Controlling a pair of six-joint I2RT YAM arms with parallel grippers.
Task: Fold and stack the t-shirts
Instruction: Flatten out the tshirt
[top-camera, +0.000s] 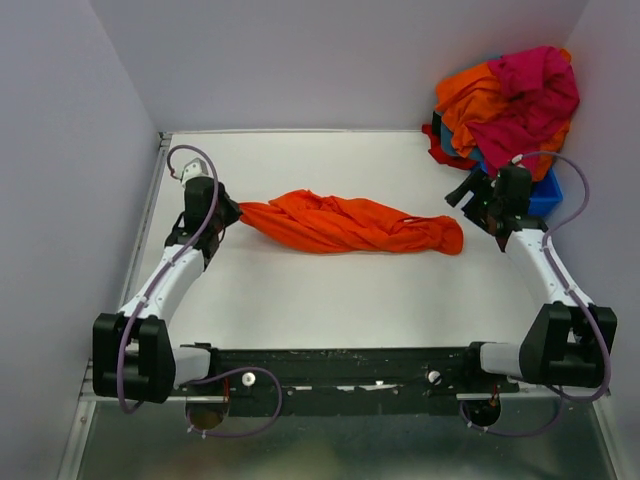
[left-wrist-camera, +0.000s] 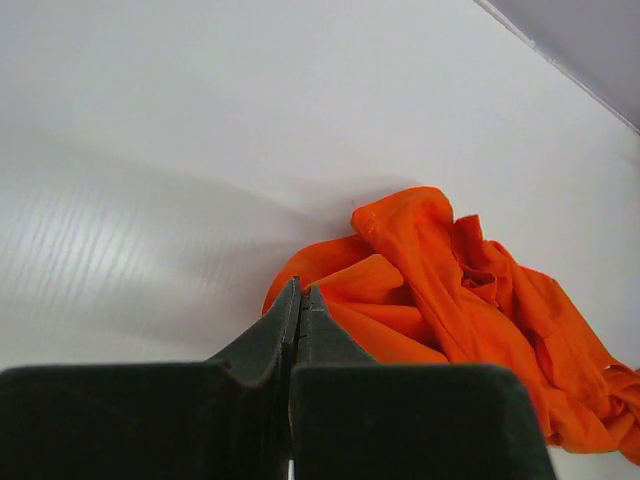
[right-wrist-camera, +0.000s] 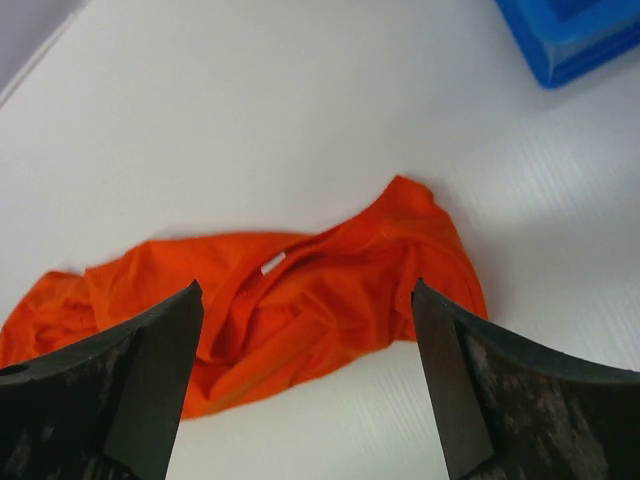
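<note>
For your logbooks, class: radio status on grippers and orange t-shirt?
Left gripper shut at left end of orange t-shirt, pinch unconfirmed. Right gripper open, near its right end. Shirt bunched, unfolded. Blue bin far right.

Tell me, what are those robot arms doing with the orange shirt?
They are getting ready to fold it. The orange t-shirt lies crumpled in a long bunch across the white table, not yet spread out or folded. The left gripper is shut at the shirt's left end and seems to pinch its edge. The right gripper is wide open above the other end, holding nothing. A pile of t-shirts, orange, pink and red, waits on the blue bin in the far corner.
</note>
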